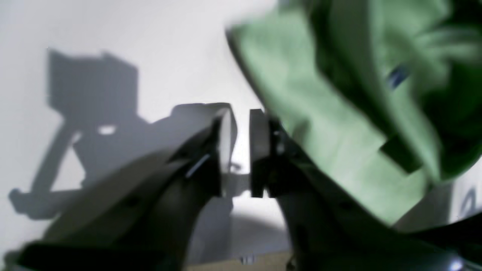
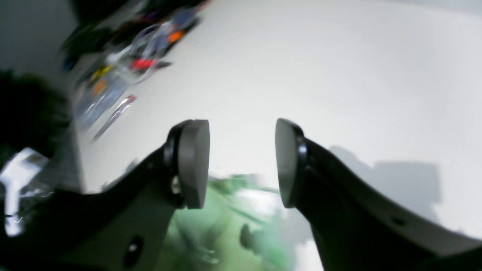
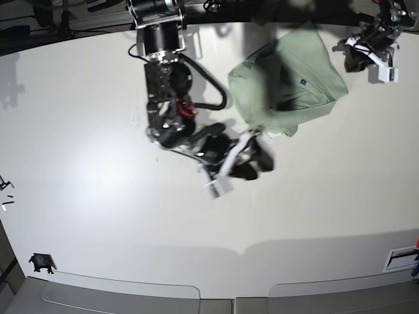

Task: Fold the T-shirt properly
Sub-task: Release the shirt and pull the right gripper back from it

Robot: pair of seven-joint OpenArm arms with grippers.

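Observation:
The pale green T-shirt [image 3: 288, 78] lies crumpled in a heap at the back right of the white table [image 3: 98, 183]. In the left wrist view the T-shirt [image 1: 320, 124] fills the right side, blurred, with a small dark label showing. My left gripper [image 1: 241, 150] has a narrow gap between its pads with only table showing through; the cloth is just beside its right finger. In the base view the left gripper [image 3: 353, 59] sits by the heap's right edge. My right gripper [image 2: 241, 162] is wide open and empty, above the T-shirt's [image 2: 211, 233] near edge, and the right gripper [image 3: 258, 157] is in front of the heap.
A small black clip [image 3: 41, 263] lies at the table's front left, and small dark bits [image 3: 5, 196] lie at the left edge. A white slotted plate [image 3: 400, 258] sits at the front right. Colourful blurred clutter [image 2: 131, 64] lies beyond the table's edge.

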